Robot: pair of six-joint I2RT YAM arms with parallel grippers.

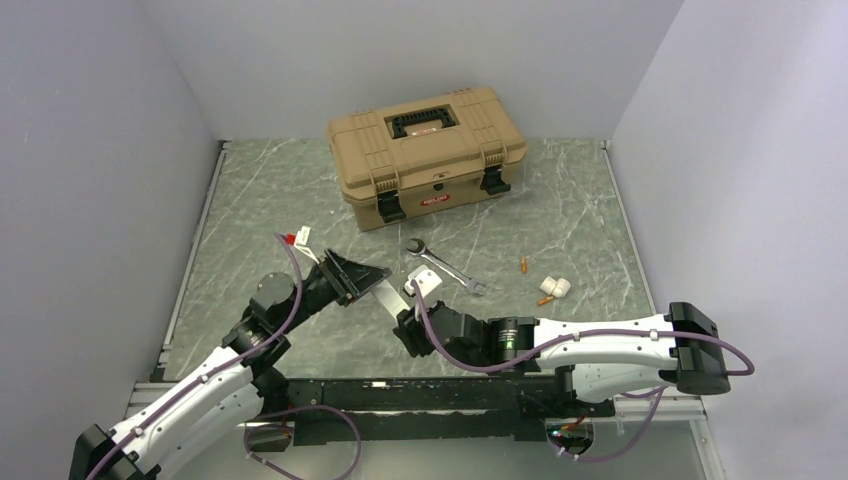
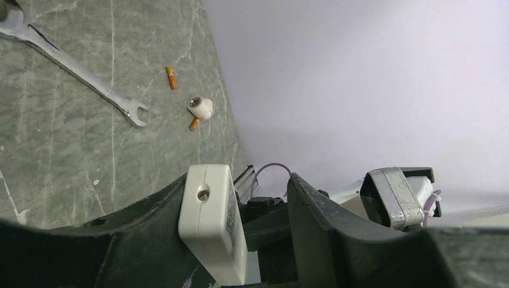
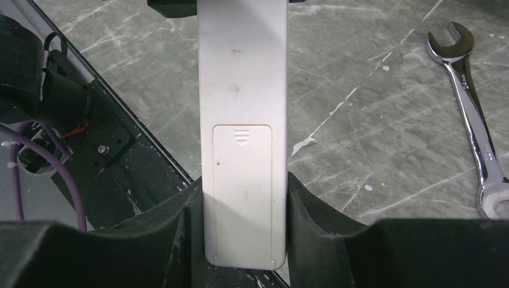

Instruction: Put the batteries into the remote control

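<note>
The white remote control [image 3: 243, 90] is held above the table between the two arms, its back up and its battery cover [image 3: 243, 180] in place. My right gripper [image 3: 245, 207] is shut on its cover end, both fingers pressed to its sides. The far end of the remote control [image 2: 210, 222] lies inside my left gripper [image 2: 240, 198], against one finger with a gap to the other, so those jaws are open. Two small orange batteries [image 1: 523, 264] [image 1: 545, 299] lie on the table to the right, one beside a small white cap [image 1: 556, 287].
A steel wrench [image 1: 446, 266] lies on the grey marbled table just behind the grippers. A tan toolbox [image 1: 427, 152] with black latches stands shut at the back. A small red and white part is fixed to the left gripper [image 1: 362, 275].
</note>
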